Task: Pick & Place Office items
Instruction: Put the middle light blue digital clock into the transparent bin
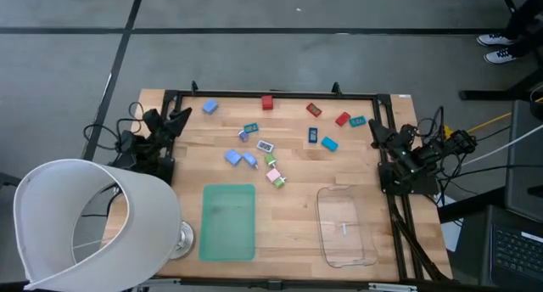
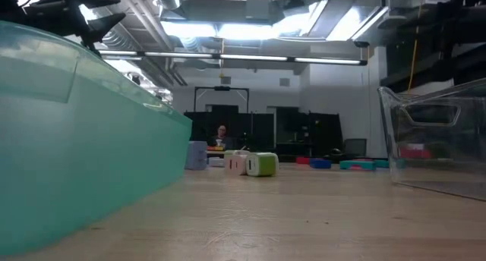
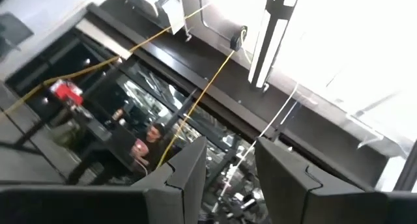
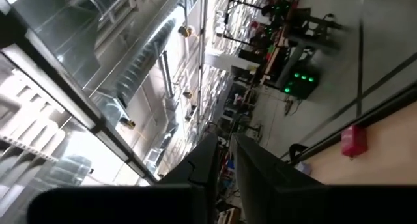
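Observation:
The office items, small blocks in blue (image 1: 209, 108), red (image 1: 267, 103), teal (image 1: 329, 143), pink (image 1: 276, 177) and light green (image 1: 271, 160), lie scattered on the far half of the wooden table. The low view shows a pink and a green block (image 2: 252, 164) side by side. My left gripper (image 1: 181, 116) is drawn back at the table's left edge, tilted up, part open and empty. My right gripper (image 1: 374, 131) is drawn back at the right edge, slightly open (image 4: 226, 165) and touching nothing. A red block (image 4: 354, 140) shows beyond it.
A green tray (image 1: 229, 221) lies near the front, left of centre. A clear plastic tray (image 1: 346, 226) lies to its right. A white lampshade-like dome (image 1: 85, 224) stands at the near left corner. A black rail (image 1: 280, 93) runs along the far edge. A person (image 2: 221, 133) sits far back in the room.

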`<state>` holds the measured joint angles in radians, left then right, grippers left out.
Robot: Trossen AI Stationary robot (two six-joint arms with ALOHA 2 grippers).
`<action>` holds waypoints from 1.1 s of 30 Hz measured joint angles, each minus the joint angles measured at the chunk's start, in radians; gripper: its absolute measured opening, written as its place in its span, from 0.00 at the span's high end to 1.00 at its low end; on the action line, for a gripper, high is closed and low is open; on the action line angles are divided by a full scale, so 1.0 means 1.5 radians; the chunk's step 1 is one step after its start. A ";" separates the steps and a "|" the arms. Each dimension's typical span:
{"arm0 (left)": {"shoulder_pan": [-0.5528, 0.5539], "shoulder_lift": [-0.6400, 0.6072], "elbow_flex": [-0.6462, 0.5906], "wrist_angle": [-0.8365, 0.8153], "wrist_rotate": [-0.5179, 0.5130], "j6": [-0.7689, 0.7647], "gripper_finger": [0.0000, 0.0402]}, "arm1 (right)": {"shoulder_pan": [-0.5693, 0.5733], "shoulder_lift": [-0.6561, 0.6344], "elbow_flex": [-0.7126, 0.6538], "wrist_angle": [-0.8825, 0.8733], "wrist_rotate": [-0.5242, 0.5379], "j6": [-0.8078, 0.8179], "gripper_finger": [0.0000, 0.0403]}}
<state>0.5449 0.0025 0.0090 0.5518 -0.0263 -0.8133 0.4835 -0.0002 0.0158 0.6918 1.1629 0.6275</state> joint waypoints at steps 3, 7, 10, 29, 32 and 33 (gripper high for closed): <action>0.000 0.000 0.000 0.004 0.009 0.004 0.68 | 0.000 0.000 0.000 0.000 0.000 -0.004 0.87; 0.000 0.000 0.000 0.004 0.023 0.005 0.68 | 0.000 0.000 0.000 0.001 -0.003 -0.002 0.87; 0.000 0.000 0.000 -0.003 0.037 -0.026 0.68 | 0.000 0.000 0.000 0.001 -0.036 -0.008 0.87; 0.000 0.002 0.006 -0.099 0.081 -0.145 0.68 | -0.035 0.040 0.001 0.038 -0.253 0.063 0.87; -0.006 0.008 0.041 -0.084 0.086 -0.138 0.68 | -0.061 0.091 0.031 0.084 -0.298 0.022 0.87; -0.010 0.015 0.060 -0.086 0.087 -0.123 0.68 | -0.069 0.112 0.050 0.083 -0.304 0.005 0.87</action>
<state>0.5303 0.0246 0.0989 0.4222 0.1043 -0.9972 0.3794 0.1683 0.0901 0.8169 0.7063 0.6346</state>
